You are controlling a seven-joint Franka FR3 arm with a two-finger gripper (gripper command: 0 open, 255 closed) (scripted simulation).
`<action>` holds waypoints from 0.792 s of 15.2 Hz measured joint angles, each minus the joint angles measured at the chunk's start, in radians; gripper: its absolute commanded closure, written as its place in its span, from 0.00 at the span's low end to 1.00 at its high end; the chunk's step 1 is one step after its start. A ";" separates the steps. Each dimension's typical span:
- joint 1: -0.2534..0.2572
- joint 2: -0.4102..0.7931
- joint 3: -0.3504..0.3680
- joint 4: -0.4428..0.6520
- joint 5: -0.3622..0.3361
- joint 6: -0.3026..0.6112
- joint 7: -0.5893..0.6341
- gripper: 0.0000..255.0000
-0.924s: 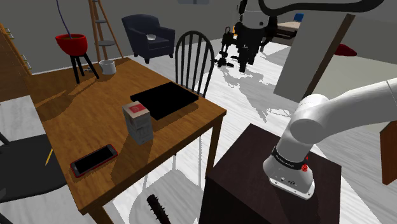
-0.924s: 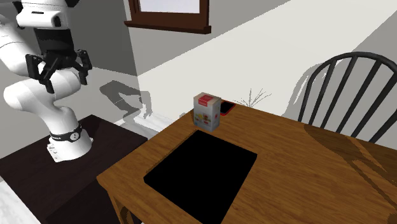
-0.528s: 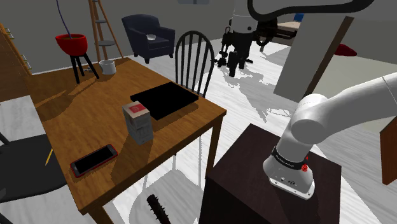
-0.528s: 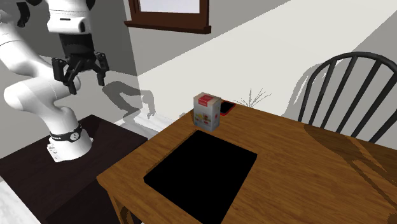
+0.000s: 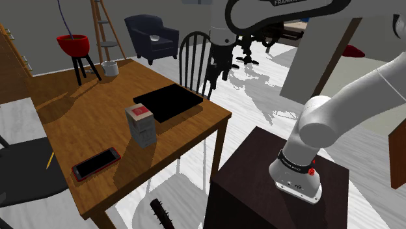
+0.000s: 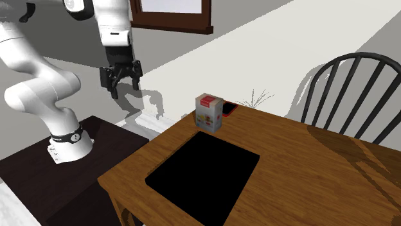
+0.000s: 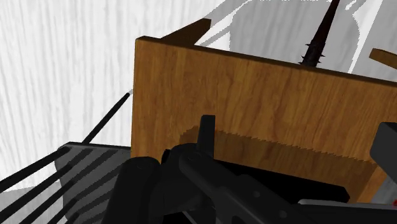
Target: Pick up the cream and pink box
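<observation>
The cream and pink box point(image 6: 209, 112) stands upright on the wooden table point(image 6: 308, 186), near the table edge that faces the stand point(image 6: 32, 170). Its top is pink and its sides are pale (they look grey in the shoulder view, where the box point(image 5: 140, 125) sits mid-table).

In the second exterior view a flat black mat point(image 6: 204, 175) lies at 6 o'clock from the box, just beside it; whether they touch I cannot tell. A red phone point(image 6: 229, 108) peeks out at 3 o'clock, partly hidden by the box. In the shoulder view the mat point(image 5: 168, 101) is at 2 o'clock from the box and the phone point(image 5: 95, 163) at 8 o'clock, well apart from it.

The gripper point(image 6: 123, 83) hangs in the air at 10 o'clock from the box in the second exterior view, off the table and above the stand's side. Its two black fingers stand apart with nothing between them. In the shoulder view the gripper point(image 5: 216, 73) is at 2 o'clock from the box, in front of a black spindle-back chair point(image 5: 193, 45).

The wrist view looks down on a table corner point(image 7: 254, 95).
</observation>
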 measured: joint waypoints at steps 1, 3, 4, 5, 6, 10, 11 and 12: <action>0.005 0.026 0.014 0.016 0.006 0.012 0.016 0.00; 0.017 0.079 0.045 0.042 0.019 0.040 0.052 0.00; 0.022 0.109 0.059 0.059 0.023 0.054 0.068 0.00; 0.027 0.127 0.071 0.072 0.028 0.061 0.083 0.00; 0.031 0.156 0.085 0.090 0.030 0.073 0.100 0.00; 0.051 0.282 0.144 0.169 0.030 0.123 0.177 0.00; 0.057 0.316 0.160 0.195 0.026 0.133 0.200 0.00; 0.061 0.348 0.172 0.213 0.021 0.147 0.217 0.00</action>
